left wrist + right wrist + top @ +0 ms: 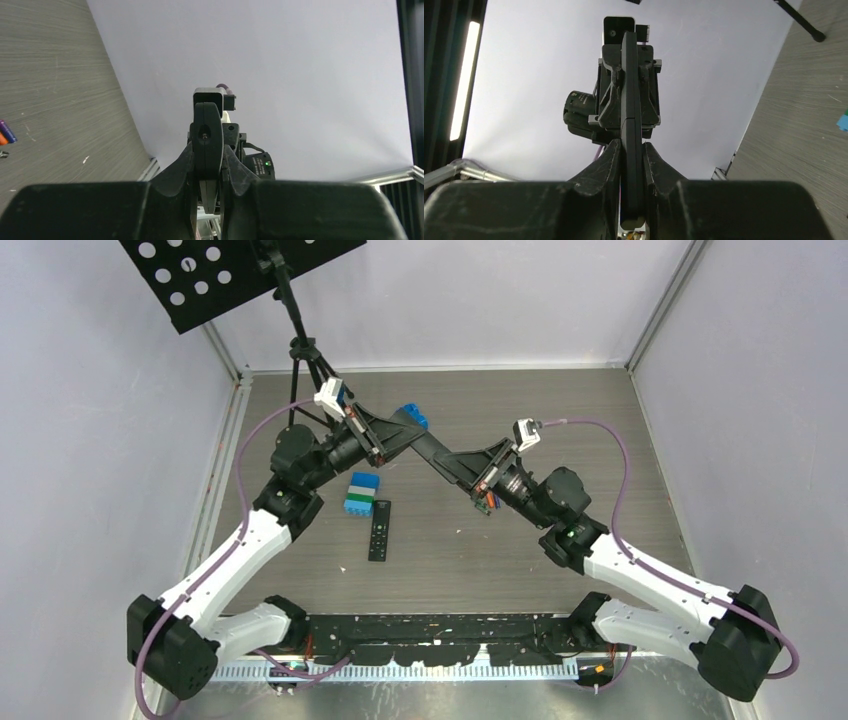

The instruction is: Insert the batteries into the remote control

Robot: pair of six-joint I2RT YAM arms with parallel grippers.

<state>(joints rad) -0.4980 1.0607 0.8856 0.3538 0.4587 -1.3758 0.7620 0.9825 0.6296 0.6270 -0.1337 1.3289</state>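
Note:
A slim black bar is held in the air over the middle of the table, edge-on between both arms. My left gripper [413, 438] is shut on its far-left end; in the left wrist view the fingers [182, 170] press on the bar [206, 135]. My right gripper [462, 468] is shut on the other end. In the right wrist view the bar [630, 110] runs up from that gripper [631, 200] toward the left arm's wrist. Purple and orange batteries [5, 133] lie on the table at the left wrist view's left edge.
The remote control lies on the table in front of a stack of blue and green blocks [362, 493]. Another blue block [412, 417] sits behind the left gripper. A black stand [300, 350] rises at the back left. Grey walls enclose the table.

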